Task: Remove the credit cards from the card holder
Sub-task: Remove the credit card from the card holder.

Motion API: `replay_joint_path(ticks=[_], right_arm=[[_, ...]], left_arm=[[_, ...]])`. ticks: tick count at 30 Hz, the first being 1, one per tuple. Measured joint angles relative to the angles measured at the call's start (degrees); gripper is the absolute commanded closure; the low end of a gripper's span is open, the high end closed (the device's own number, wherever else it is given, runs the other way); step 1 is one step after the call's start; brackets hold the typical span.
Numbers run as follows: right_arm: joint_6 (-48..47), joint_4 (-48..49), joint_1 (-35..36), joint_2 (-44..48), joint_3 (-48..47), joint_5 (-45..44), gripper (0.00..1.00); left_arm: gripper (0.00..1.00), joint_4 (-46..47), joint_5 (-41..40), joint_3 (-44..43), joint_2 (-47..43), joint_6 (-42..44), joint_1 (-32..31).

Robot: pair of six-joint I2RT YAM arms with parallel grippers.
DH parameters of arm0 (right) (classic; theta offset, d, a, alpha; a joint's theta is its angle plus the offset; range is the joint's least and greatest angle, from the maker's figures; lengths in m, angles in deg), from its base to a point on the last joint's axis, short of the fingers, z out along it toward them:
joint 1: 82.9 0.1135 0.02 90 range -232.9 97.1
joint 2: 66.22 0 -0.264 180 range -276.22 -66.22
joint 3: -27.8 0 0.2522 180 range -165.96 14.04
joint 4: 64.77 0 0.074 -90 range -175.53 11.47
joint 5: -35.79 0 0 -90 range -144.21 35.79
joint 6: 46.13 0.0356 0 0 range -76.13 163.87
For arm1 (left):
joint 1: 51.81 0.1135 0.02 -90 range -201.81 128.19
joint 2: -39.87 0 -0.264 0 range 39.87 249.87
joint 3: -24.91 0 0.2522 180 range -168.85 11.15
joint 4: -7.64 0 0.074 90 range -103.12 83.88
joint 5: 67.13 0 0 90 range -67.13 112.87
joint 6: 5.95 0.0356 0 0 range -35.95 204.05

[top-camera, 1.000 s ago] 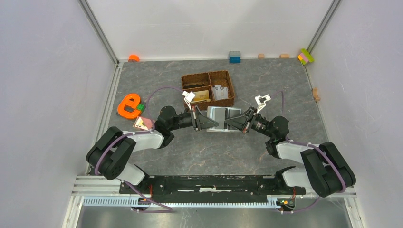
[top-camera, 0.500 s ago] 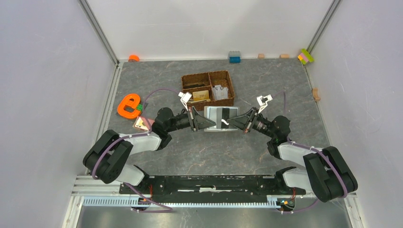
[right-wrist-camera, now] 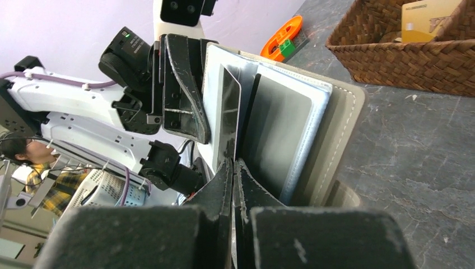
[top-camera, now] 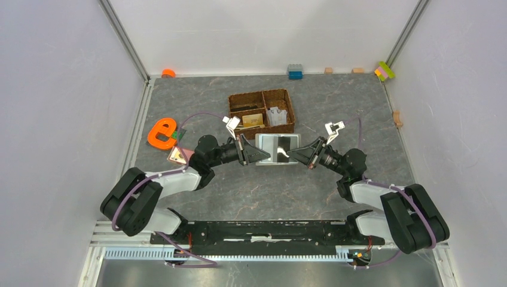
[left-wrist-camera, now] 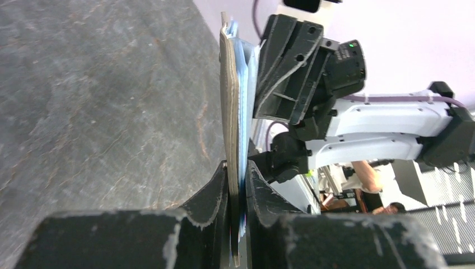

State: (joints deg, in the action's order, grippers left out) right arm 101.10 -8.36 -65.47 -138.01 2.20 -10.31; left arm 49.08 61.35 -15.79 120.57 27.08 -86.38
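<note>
The grey-olive card holder [top-camera: 277,148] hangs open between my two grippers, just in front of the basket. My left gripper [top-camera: 257,154] is shut on its left edge; in the left wrist view the holder [left-wrist-camera: 228,106] stands edge-on, running into the left gripper [left-wrist-camera: 238,179]. My right gripper [right-wrist-camera: 233,171] is shut on the lower edge of a thin dark credit card [right-wrist-camera: 229,109] that stands out from the holder's light-blue sleeves [right-wrist-camera: 305,134]. An orange-tan credit card [top-camera: 253,119] lies in the basket.
The brown woven divided basket [top-camera: 286,112] sits right behind the holder. An orange e-shaped toy [top-camera: 161,133] and a pink block [top-camera: 179,155] lie by the left arm. Small blocks [top-camera: 295,72] line the back wall, and another block [top-camera: 397,118] lies at the right.
The right gripper has closed onto the card. The left gripper has drawn a little to the left with the holder, and the holder has stayed about as wide open.
</note>
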Motion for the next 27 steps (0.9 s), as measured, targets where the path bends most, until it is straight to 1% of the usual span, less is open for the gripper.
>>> replay_joint_path(ticks=[3, 8, 13, 17, 19, 23, 27], right_arm=[[-0.4, -0.9, -0.4, 0.2, 0.2, -0.4, 1.0], [-3.8, -7.4, -2.1, 3.6, 0.4, -3.1, 1.0], [-7.7, -13.7, -3.0, 7.4, 0.5, -6.1, 1.0], [-11.8, -19.5, -3.0, 10.8, 0.4, -8.6, 1.0], [-13.2, -21.2, -2.9, 12.1, 0.4, -9.7, 1.0], [-17.0, -25.3, -1.1, 14.2, -0.9, -14.1, 1.0], [-22.5, -32.2, 4.2, 13.5, -6.0, -21.2, 1.0]], left_arm=[[0.98, -6.0, -2.8, 0.0, -2.4, 1.9, 0.3], [0.98, -12.2, -7.0, 0.0, -5.0, 3.6, 1.8], [0.98, -18.0, -10.0, -0.6, -5.6, 5.3, 2.1], [0.98, -28.4, -17.1, -1.3, -9.2, 8.4, 2.0], [0.98, -31.7, -20.0, -1.3, -11.6, 9.6, 2.1], [0.98, -36.3, -25.1, -1.4, -16.0, 11.3, 2.1], [0.98, -41.2, -30.7, -1.4, -19.9, 12.6, 2.1]])
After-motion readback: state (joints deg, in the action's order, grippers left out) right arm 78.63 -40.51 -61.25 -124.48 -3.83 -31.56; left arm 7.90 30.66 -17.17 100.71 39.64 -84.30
